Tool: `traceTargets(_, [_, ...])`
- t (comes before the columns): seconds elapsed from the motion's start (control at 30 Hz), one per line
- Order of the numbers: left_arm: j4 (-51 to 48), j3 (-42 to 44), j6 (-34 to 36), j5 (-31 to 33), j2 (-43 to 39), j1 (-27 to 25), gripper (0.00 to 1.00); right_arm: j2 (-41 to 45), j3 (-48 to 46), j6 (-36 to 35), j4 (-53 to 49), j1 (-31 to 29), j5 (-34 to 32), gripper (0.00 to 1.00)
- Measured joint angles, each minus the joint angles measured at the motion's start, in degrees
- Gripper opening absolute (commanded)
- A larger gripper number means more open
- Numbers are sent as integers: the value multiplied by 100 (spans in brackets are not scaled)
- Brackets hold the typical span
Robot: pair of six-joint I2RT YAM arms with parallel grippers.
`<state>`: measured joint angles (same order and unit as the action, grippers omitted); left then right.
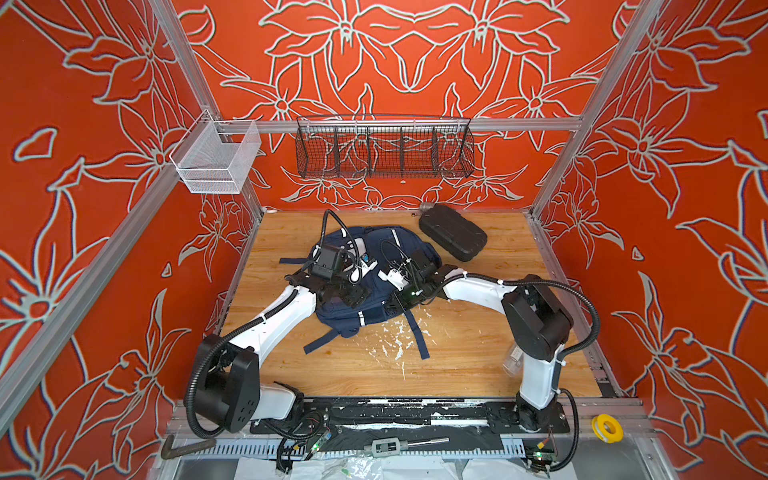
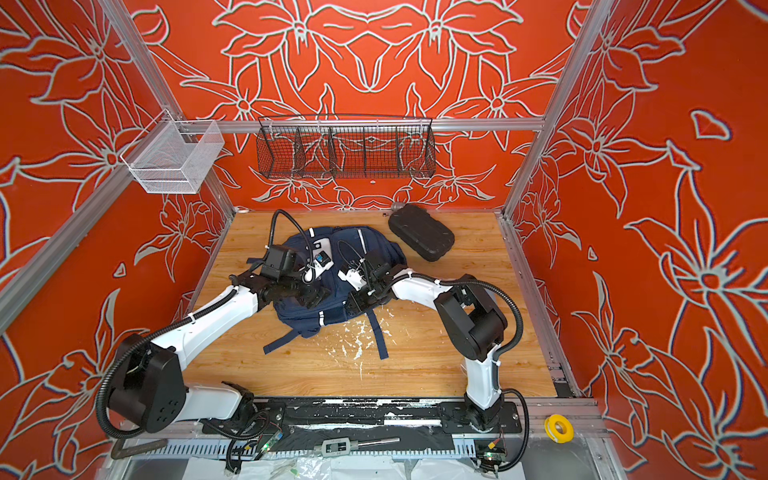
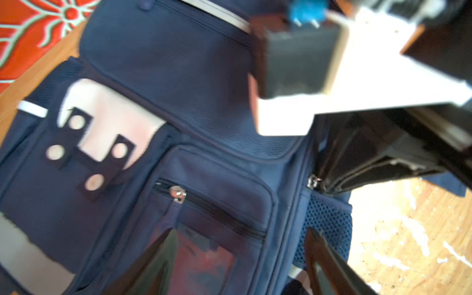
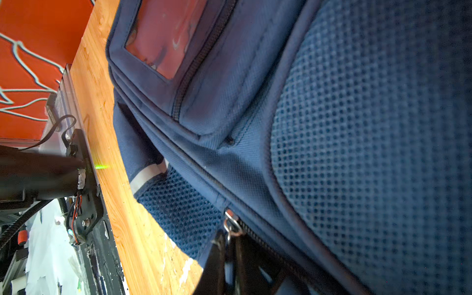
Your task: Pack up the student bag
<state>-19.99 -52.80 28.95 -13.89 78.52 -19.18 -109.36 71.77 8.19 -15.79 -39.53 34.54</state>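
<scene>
Nearest the arm bases, the light wooden tabletop (image 1: pixel 457 370) bore a patch of white scuff marks (image 1: pixel 395 338). At mid-table lay the student bag (image 1: pixel 345 322) (image 2: pixel 307 318), a large navy-blue fabric backpack, front side up, with its loose straps trailing toward the bases. The left gripper (image 3: pixel 242 237) hung over the bag's small zipped front pocket (image 3: pixel 219 184). Its black fingers (image 3: pixel 158 260) were spread wide and held nothing. The right gripper (image 4: pixel 229 255) met the bag's side beside the blue mesh side pocket (image 4: pixel 178 209). There its jaws were pressed together, pinching the metal zipper pull (image 4: pixel 231 224) (image 3: pixel 313 181). Farther back, apart from the bag and close to the rear wall, lay a black oval hard case (image 1: pixel 453 237) (image 2: pixel 422 233). Above it, a black wire basket with dividers (image 1: pixel 384 151) hung from the rear rail. A white mesh basket (image 1: pixel 216 160) hung at the rail's left corner.
</scene>
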Motion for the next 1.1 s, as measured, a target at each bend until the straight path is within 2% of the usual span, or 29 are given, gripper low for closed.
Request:
traceTargets(0.07, [83,201,92,57,0,-114,80,2,-42,13,24,2,4,0])
traceTargets(0.33, [774,1056,516,439,-46,-498,80,275,-358,278,354,181,205,0])
traceTargets(0.43, [1172,1320,699,774,-42,-734,76,317,-358,378,439,212,308,0])
traceTargets(0.6, [1663,1255,833,1526,297,-846,60,326,-369,507,450,225,389,0])
traceTargets(0.63, [1753,1202,811,1650,411,-848,53,328,-367,529,448,225,387,0])
traceTargets(0.73, [1961,1163,789,1827,518,-859,0,330,-365,564,448,225,350,0])
traceTargets(0.97, [2243,1331,942,2026,299,-894,0,579,-295,868,190,509,-111,0])
traceTargets(1.1, [2052,1388,881,1880,-142,-466,0,907,-385,874,-98,868,-313,0])
